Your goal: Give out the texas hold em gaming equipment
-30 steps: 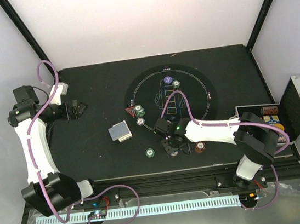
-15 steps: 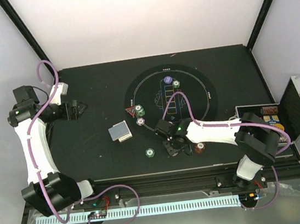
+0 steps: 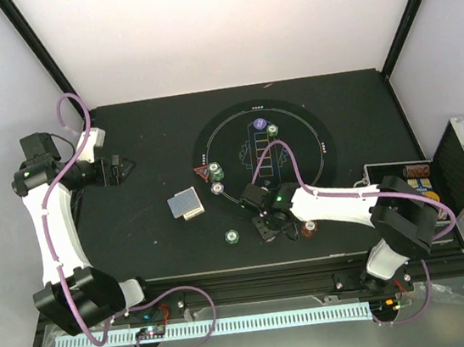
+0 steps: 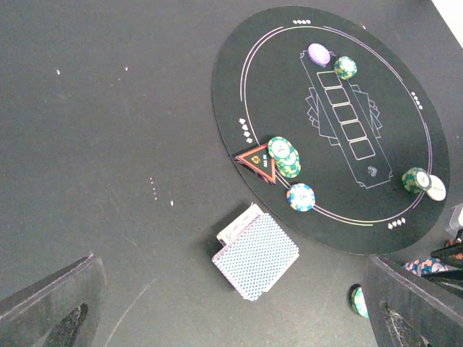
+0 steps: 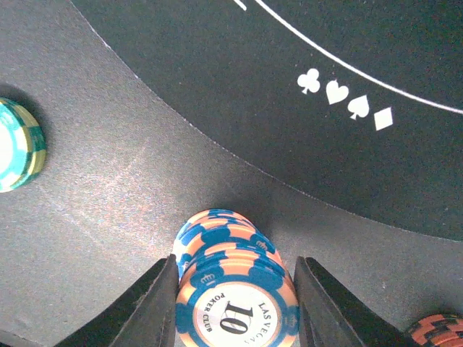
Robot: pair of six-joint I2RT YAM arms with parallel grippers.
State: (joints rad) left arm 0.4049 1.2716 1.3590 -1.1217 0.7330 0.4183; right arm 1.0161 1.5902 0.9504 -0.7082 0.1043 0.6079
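Right gripper flanks stacked orange-and-blue round poker chips, clamp unclear; likely slick, loose, so pinch opposite rims low.

Your top view looks steeply down from behind the arm bases over the whole table. Your left wrist camera rides high: beyond the left fingers lie the round mat and card deck, both shared with the top view. Your right wrist camera sits very close, with the chip stack between the right fingers.
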